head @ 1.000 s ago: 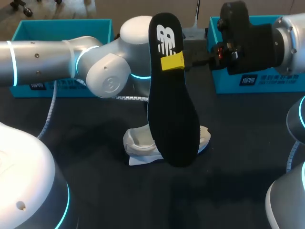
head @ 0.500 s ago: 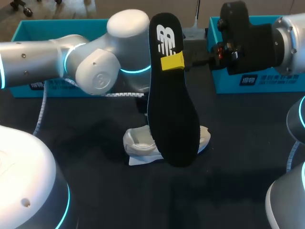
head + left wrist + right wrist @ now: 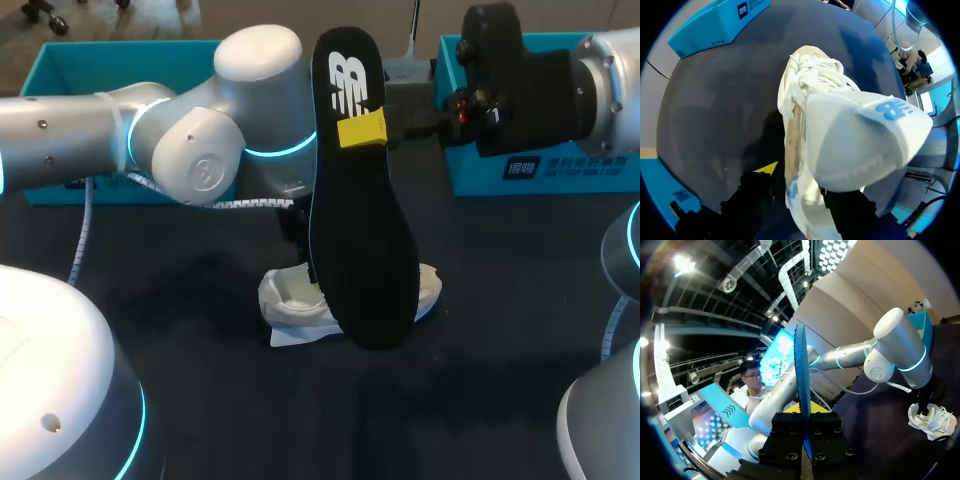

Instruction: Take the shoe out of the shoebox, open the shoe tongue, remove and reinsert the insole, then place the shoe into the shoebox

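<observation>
My right fingers (image 3: 802, 414) are clenching the insole (image 3: 362, 210), holding it upright with its toe end hanging down over the shoe (image 3: 288, 300), which is lying on the worktop (image 3: 200, 400). My left fingers (image 3: 800, 187) are straddling one side wall of its opening, closing, with the shoe running lengthwise ahead of them.

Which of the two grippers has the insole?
The right gripper: its fingers pinch the black insole, held upright. The left gripper is down at the white shoe.
</observation>
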`<state>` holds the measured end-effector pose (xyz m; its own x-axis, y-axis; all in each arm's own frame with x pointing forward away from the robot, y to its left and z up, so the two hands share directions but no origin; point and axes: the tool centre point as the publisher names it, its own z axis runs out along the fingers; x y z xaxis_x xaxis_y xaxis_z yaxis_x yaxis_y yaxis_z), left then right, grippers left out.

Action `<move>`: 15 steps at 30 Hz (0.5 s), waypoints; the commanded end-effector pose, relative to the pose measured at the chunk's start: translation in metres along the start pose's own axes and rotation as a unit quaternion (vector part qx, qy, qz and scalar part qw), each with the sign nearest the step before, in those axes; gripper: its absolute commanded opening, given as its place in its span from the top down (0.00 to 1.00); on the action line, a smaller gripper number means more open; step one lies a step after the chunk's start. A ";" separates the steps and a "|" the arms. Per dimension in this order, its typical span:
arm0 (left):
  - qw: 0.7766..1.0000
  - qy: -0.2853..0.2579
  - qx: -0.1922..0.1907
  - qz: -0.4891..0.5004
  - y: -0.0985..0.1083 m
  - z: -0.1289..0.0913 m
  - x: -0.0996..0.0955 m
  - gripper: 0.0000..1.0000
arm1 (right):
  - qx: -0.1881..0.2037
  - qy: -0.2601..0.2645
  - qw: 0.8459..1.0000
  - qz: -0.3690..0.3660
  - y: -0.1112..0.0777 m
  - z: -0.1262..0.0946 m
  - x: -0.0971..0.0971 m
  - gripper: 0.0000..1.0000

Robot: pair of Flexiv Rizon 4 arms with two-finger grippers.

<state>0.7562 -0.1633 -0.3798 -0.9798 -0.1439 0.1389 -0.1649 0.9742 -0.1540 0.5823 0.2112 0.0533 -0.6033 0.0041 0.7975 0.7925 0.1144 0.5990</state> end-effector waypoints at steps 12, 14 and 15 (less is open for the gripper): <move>1.000 0.011 -0.004 0.003 -0.016 0.012 -0.002 1.00 | 0.001 0.000 1.000 0.000 0.002 0.004 -0.001 1.00; 1.000 0.013 -0.001 0.005 -0.015 0.012 -0.001 1.00 | 0.001 0.000 1.000 0.000 0.002 0.004 -0.001 1.00; 1.000 0.016 0.001 0.008 -0.015 0.011 0.000 1.00 | 0.001 0.000 1.000 0.000 0.002 0.004 -0.001 1.00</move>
<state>0.7577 -0.1807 -0.3870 -0.9785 -0.1291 0.1608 -0.1536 0.9765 -0.1510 0.5823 0.2112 0.0533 -0.6034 0.0041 0.7975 0.7925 0.1144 0.5990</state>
